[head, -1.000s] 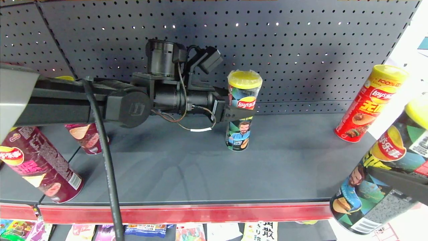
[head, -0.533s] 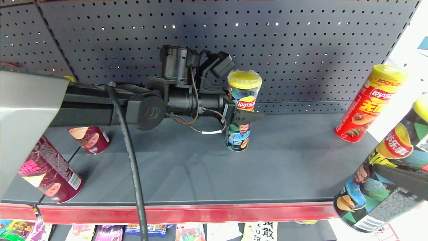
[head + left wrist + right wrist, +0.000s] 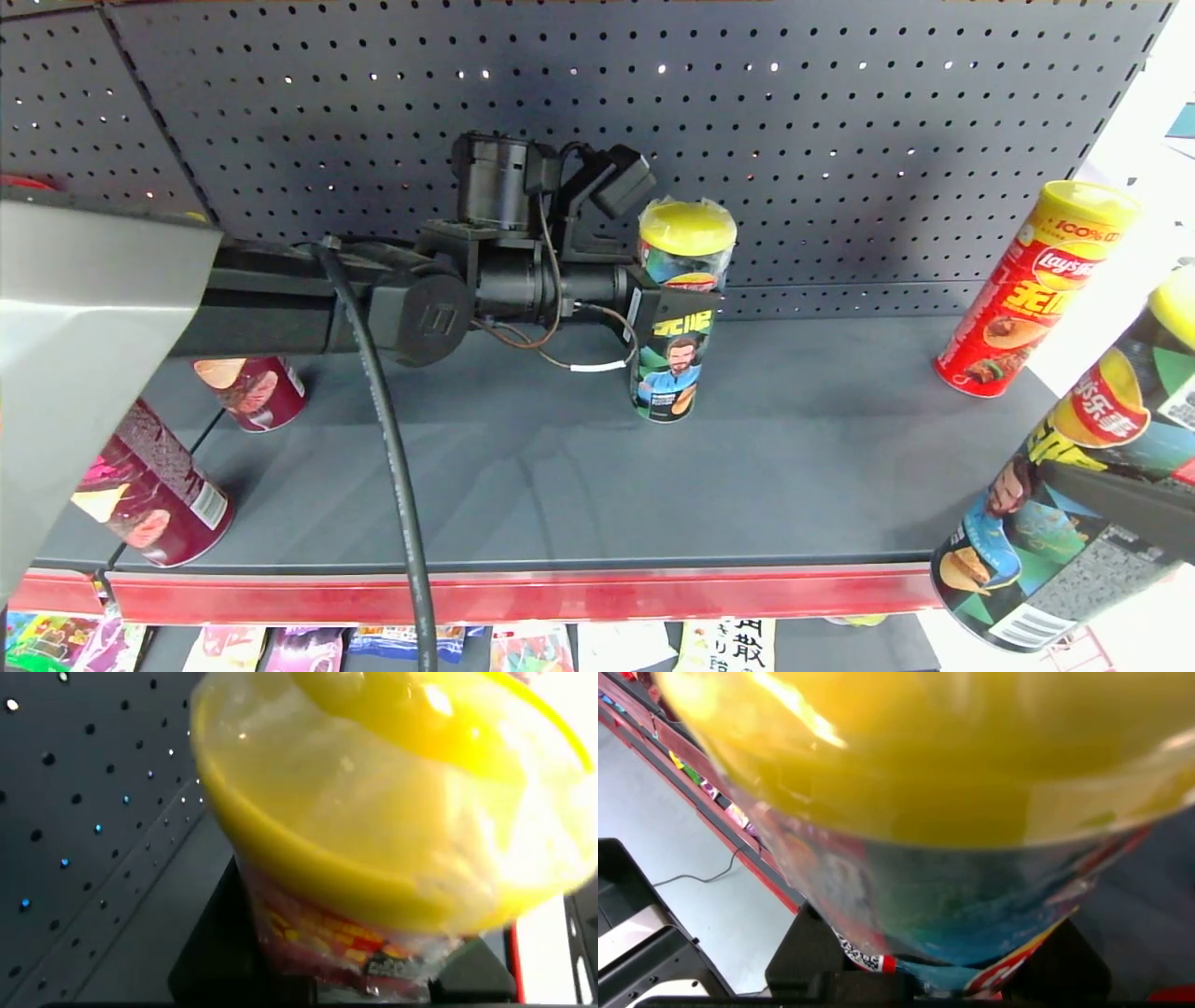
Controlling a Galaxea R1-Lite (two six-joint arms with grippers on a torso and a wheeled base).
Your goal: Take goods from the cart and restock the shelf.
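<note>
Left tool [image 3: 674,308] clamped on the blue-green chip can [image 3: 668,373], upright on the grey shelf [image 3: 560,485] mid-width near its back edge, right tool [image 3: 1116,499] clamped on a tilted second can [image 3: 1046,532] off the shelf's front right corner, red can [image 3: 1032,289] at the right edge, maroon can [image 3: 163,509] at the front left corner.

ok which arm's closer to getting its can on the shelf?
Left. The left gripper clasps the upright can, which looks seated on the shelf near the pegboard, where it already stood before the gripper closed. The right gripper holds the tilted can in the air by the shelf's front right corner.
</note>
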